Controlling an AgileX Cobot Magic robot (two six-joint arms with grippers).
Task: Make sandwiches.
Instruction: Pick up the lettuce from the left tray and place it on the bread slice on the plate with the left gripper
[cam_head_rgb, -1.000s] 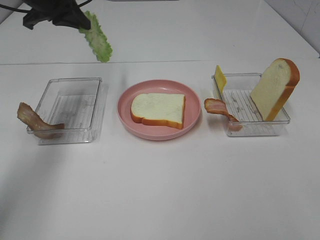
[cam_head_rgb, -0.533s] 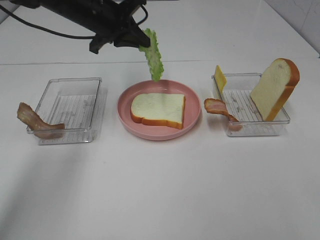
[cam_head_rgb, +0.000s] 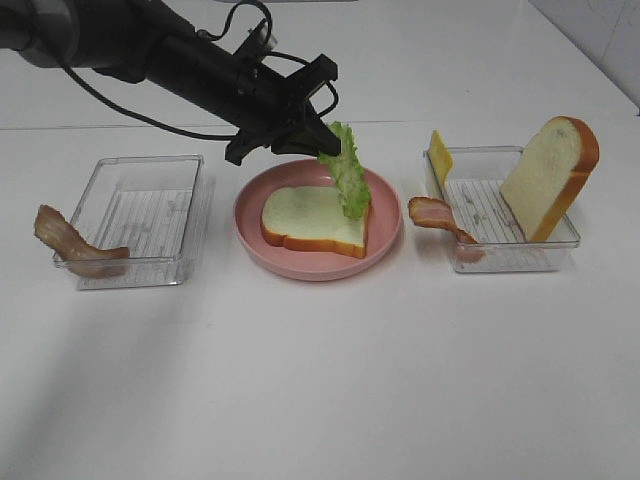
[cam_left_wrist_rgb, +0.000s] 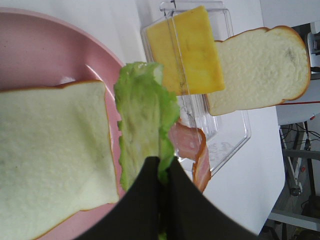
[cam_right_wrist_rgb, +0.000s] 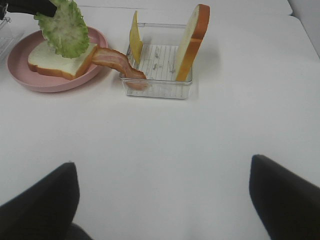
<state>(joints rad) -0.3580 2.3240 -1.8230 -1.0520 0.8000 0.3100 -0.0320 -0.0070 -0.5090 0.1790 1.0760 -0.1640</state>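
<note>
White bench (cam_head_rgb: 320, 400) seen from a high camera, with three containers in a row across it.

Centre: round pink plate (cam_head_rgb: 248, 228) holding a flat bread slice (cam_head_rgb: 305, 218), white crumb and orange-brown crust.

Black left gripper (cam_head_rgb: 318, 142), on an arm stretched in from the far left, clamped tight on the top end of a green lettuce leaf (cam_head_rgb: 347, 180). Leaf hanging down over the right part of the flat bread slice, lower tip at the crust edge. Contact with the bread impossible to judge.

Left side: clear plastic left tray (cam_head_rgb: 150, 161), with the left bacon strip (cam_head_rgb: 70, 245) draped over its front-left corner, one end outside the tray.

Right side: clear right tray (cam_head_rgb: 505, 262), just beside the plate.
- Upright bread slice (cam_head_rgb: 548, 180) standing on edge inside, leaning toward the tray's right wall.
- Yellow cheese slice (cam_head_rgb: 440, 155) standing on edge at the far-left corner, against the wall; inside or outside unclear.
- Right bacon strip (cam_head_rgb: 440, 218) hooked over the left wall, free end pointing at the plate.

Right gripper (cam_right_wrist_rgb: 162, 167) shown only by its own wrist camera: two dark fingers spread wide, nothing between them, above bare bench well apart from the right tray.
</note>
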